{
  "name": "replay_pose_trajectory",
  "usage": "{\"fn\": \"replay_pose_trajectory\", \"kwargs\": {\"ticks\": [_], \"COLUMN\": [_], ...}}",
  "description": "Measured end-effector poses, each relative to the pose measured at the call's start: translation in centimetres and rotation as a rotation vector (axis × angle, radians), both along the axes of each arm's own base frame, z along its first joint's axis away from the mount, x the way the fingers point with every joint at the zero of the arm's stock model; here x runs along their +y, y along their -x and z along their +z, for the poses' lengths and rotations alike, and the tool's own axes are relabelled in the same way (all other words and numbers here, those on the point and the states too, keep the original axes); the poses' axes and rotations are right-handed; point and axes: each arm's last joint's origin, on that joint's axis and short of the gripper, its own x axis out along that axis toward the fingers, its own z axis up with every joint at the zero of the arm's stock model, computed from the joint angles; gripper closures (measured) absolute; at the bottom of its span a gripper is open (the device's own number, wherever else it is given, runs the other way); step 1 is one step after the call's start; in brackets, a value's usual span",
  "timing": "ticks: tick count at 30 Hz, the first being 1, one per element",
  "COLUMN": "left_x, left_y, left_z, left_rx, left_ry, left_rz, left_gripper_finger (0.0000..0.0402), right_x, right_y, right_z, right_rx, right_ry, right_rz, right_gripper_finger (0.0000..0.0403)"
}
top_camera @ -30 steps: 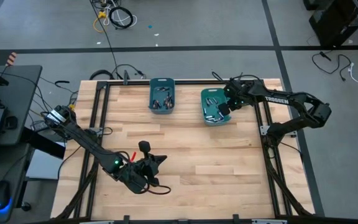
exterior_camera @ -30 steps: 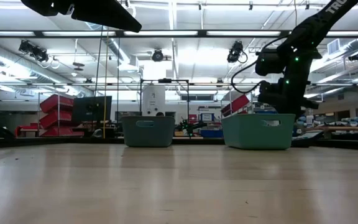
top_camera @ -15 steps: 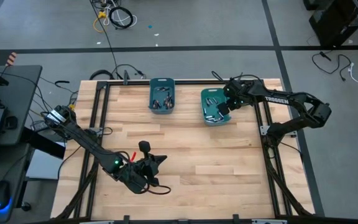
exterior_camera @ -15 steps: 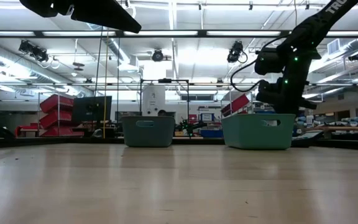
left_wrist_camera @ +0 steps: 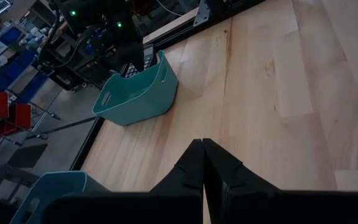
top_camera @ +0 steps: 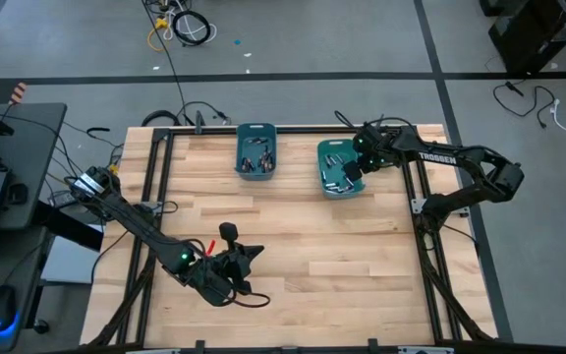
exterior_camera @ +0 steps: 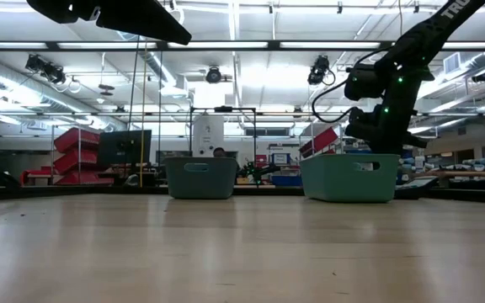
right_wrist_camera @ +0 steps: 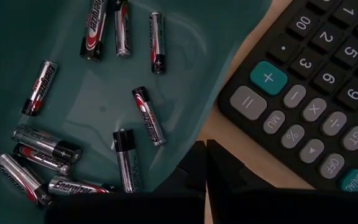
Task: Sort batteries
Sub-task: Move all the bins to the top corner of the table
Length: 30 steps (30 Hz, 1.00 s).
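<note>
Several batteries (right_wrist_camera: 148,115), silvery with dark ends, lie loose on the floor of the right teal bin (top_camera: 337,182). My right gripper (right_wrist_camera: 204,148) hangs shut just above that bin's rim (right_wrist_camera: 229,37), pointing steeply down, with nothing between its fingers; the high view shows it at the bin's right side (top_camera: 354,172). The left teal bin (top_camera: 255,150) holds a few dark pieces, too small to name. My left gripper (left_wrist_camera: 202,144) is shut and empty, raised above the table's near left part (top_camera: 254,252).
A black calculator (right_wrist_camera: 309,93) lies on the table right beside the right bin, under my right gripper. The two bins stand side by side at the table's far edge (exterior_camera: 200,177) (exterior_camera: 349,177). Bare wood (top_camera: 342,265) covers the middle and near right.
</note>
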Motion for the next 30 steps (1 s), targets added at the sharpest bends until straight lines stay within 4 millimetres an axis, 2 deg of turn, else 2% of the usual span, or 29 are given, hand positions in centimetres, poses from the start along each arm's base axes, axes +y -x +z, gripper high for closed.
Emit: {"fn": "replay_pose_trajectory", "kwargs": {"ticks": [30], "left_x": [0.0], "left_y": [0.0], "left_z": [0.0], "left_rx": [0.000], "left_ry": [0.000], "left_rz": [0.000], "left_gripper_finger": [0.0402], "right_x": [0.6], "right_y": [-1.4], "right_z": [0.3], "right_rx": [-0.090], "right_ry": [0.018], "right_rz": [0.080], "right_gripper_finger": [0.0403]}}
